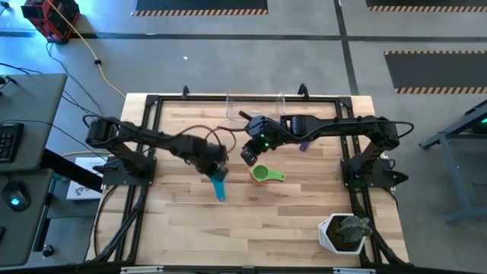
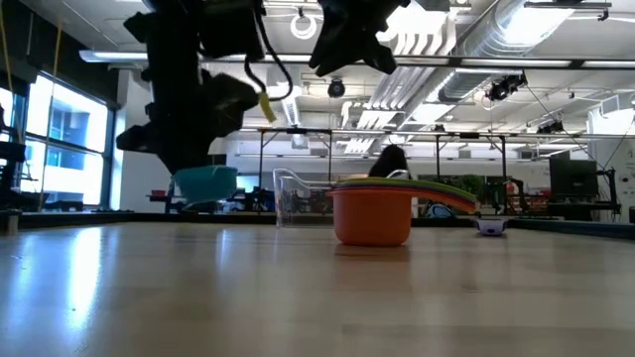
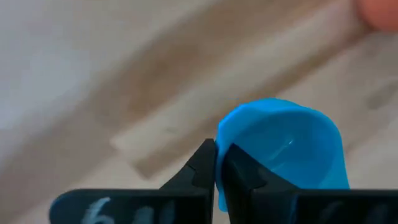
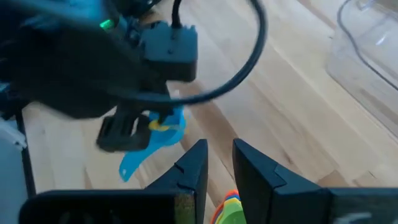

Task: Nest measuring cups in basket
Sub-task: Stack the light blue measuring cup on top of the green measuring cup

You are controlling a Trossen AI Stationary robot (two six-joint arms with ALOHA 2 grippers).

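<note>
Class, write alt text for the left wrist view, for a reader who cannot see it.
The left gripper has its jaws shut on the rim of a blue measuring cup, whose open mouth faces the camera. Behind it lies a blurred light wooden table, with an orange shape at one corner.

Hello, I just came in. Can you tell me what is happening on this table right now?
The robot is collecting measuring cups. The left gripper is shut on the rim of a blue cup and holds it above the wooden table. Beside it, a stack of nested cups with the green one on top stands near the middle. The right gripper hangs over that stack, holding nothing. The clear basket waits at the far edge, and a small purple cup lies apart. A potted plant stands in a near corner.
</note>
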